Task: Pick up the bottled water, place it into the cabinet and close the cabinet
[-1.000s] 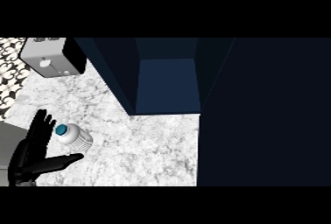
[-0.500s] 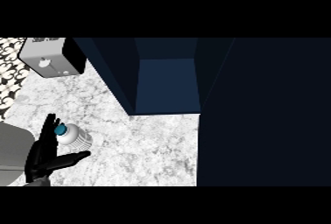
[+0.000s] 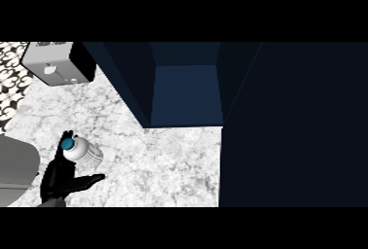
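Note:
The bottled water (image 3: 82, 150) stands on the marble counter (image 3: 158, 160) at the lower left, a clear ribbed bottle with a blue cap. My left hand (image 3: 60, 180) is right beside it on its left and near side. Its fingers (image 3: 63, 141) reach straight up along the bottle's left and the thumb (image 3: 87, 180) sticks out below it, so the hand is open. I cannot tell whether the fingers touch the bottle. The dark blue cabinet (image 3: 187, 92) stands open at the top centre, its inside bare. Its door (image 3: 295, 126) fills the right side.
A grey box-shaped appliance (image 3: 54, 65) sits at the counter's upper left. Black-and-white patterned tiles (image 3: 10, 82) run along the left edge. My grey left forearm (image 3: 16, 163) enters from the lower left.
My left hand has shifted right, closer to the bottle. The bottle has not moved.

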You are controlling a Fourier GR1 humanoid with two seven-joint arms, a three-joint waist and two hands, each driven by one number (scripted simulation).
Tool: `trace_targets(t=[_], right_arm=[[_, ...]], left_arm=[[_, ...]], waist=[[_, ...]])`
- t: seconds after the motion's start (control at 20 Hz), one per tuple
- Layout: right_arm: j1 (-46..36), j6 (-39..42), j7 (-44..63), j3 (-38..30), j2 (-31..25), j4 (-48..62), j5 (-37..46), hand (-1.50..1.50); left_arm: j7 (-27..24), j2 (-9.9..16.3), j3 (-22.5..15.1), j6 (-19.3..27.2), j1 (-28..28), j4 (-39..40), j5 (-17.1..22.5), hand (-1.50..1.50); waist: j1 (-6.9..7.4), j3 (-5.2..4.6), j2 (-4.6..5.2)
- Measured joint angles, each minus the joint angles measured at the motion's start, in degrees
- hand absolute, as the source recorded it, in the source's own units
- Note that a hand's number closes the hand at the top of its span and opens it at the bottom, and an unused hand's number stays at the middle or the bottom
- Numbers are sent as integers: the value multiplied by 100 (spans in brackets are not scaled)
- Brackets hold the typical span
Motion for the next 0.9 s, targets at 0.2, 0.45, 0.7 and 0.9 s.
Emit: trace_targets(t=[0.2, 0.45, 0.7, 0.9], right_arm=[[166, 109, -119, -144, -67, 15, -82, -150], [227, 124, -217, -200, -113, 30, -168, -150], [314, 128, -272, -250, -105, 30, -244, -150], [346, 126, -294, -213, -84, 23, -287, -150]], left_arm=[[-392, 38, 68, -279, -231, 580, 46, 150], [-611, 36, 256, -818, -510, 1079, 347, 150], [-703, 75, 265, -1027, -713, 1366, 413, 150], [-808, 118, 215, -1014, -831, 1454, 371, 150]], waist=[[-16, 1, -1], [-1, 0, -2], [22, 4, -4], [34, 6, -5]])
